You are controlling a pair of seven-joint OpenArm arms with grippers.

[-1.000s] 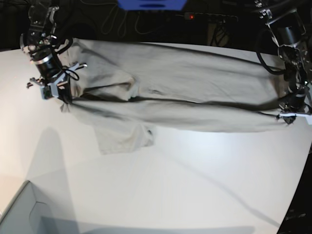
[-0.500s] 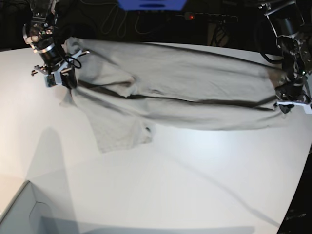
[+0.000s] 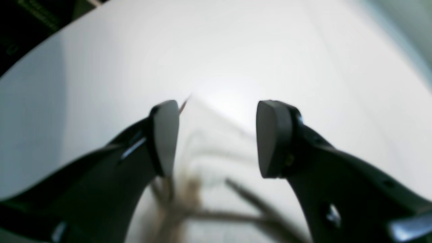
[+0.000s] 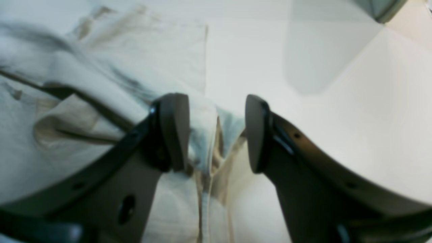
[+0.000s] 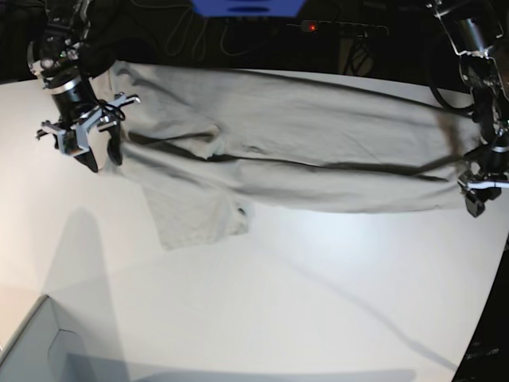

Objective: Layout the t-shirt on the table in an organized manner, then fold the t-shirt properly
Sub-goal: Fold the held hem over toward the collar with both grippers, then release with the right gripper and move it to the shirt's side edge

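**Q:** Where does the shirt lie, and what have the arms got hold of?

**A:** The t-shirt [image 5: 278,151] is stretched in a long band across the far half of the table [image 5: 302,302], creased along its length, with one sleeve flap hanging toward the near side at the base view's left. The right gripper [image 5: 95,155] stands at the cloth's left end, its fingers [image 4: 173,131] spread apart with a bunched fold of fabric loose between them, not pinched. The left gripper [image 5: 477,197] hangs at the opposite end, released too; its pads [image 3: 165,135] stand wide, with the cloth's blurred, creased end showing between and below them.

**Q:** Any containers, labels or writing?

**A:** A pale grey box corner [image 5: 40,350] juts in at the near left; what it holds cannot be seen. No writing is legible anywhere, and the wrist views are too blurred to pick out any tag.

**Q:** What else is around?

**A:** Beyond the table's far edge, a blue object [image 5: 246,6] and a dark strip with a small red light [image 5: 312,28] sit against blackness amid cables
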